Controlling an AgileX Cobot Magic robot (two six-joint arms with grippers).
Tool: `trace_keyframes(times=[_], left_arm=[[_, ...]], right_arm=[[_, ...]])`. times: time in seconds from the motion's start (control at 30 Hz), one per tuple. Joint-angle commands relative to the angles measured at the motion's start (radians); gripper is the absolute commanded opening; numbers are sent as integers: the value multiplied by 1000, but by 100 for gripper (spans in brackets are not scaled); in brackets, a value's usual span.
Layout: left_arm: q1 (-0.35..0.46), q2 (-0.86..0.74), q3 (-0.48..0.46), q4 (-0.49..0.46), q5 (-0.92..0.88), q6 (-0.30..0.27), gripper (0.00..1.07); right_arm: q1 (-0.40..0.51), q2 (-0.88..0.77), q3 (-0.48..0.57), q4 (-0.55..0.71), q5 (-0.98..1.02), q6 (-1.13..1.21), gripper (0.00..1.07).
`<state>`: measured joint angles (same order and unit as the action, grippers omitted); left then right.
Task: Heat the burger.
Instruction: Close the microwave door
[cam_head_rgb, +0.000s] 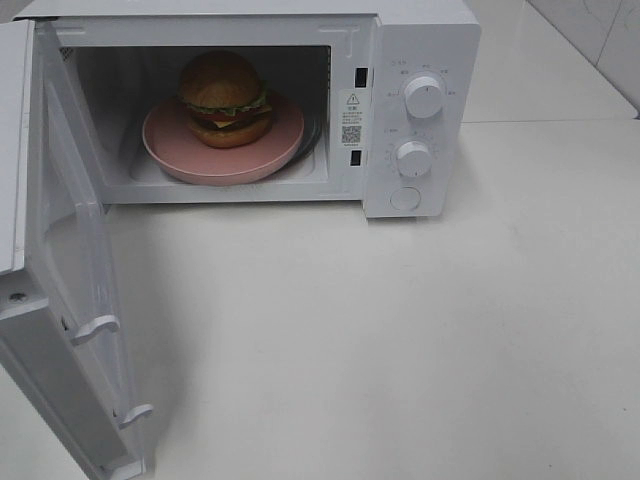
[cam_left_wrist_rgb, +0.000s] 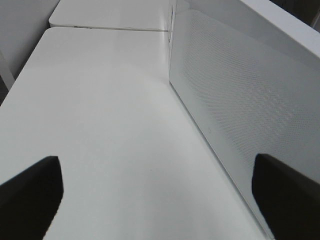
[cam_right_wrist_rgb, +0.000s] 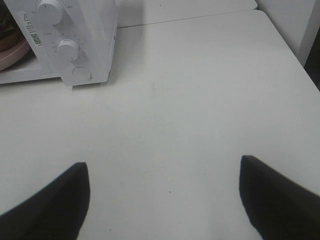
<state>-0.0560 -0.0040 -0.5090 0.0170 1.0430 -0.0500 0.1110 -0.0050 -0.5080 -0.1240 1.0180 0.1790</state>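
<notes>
Beside the burger (cam_head_rgb: 225, 95) sits a QR-code label (cam_head_rgb: 350, 118), print illegible.

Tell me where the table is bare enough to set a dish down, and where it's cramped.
Widest bare stretch: the table in front of and right of the microwave. Tighter beside the open door. Crowded: the cavity, filled by the pink plate and burger.

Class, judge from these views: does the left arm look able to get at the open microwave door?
Probably yes: the door stands close beside the open left gripper, and nothing shows between them.
</notes>
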Motion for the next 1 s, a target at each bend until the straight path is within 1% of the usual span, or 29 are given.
trace_keyframes(times=[0.03, 0.7, 0.8, 0.9, 0.93, 0.97, 1.0], left_arm=[[2, -18, 3, -3, -6, 3, 98], [2, -18, 3, -4, -6, 3, 98], [2, -18, 3, -17, -7, 3, 98], [2, -5, -22, -34, -17, -8, 97], [2, 21, -52, -48, -25, -7, 94], [2, 54, -63, -30, -29, -6, 90], [2, 54, -63, -30, -29, -6, 90]], right_arm=[[-8, -25, 1, 4, -11, -17, 76], [-8, -25, 1, 4, -11, -17, 76], [-8, -25, 1, 4, -11, -17, 76], [-8, -25, 1, 4, -11, -17, 76], [-8, -25, 1, 4, -11, -17, 76], [-8, -25, 1, 4, -11, -17, 76], [-8, -25, 1, 4, -11, -17, 76]])
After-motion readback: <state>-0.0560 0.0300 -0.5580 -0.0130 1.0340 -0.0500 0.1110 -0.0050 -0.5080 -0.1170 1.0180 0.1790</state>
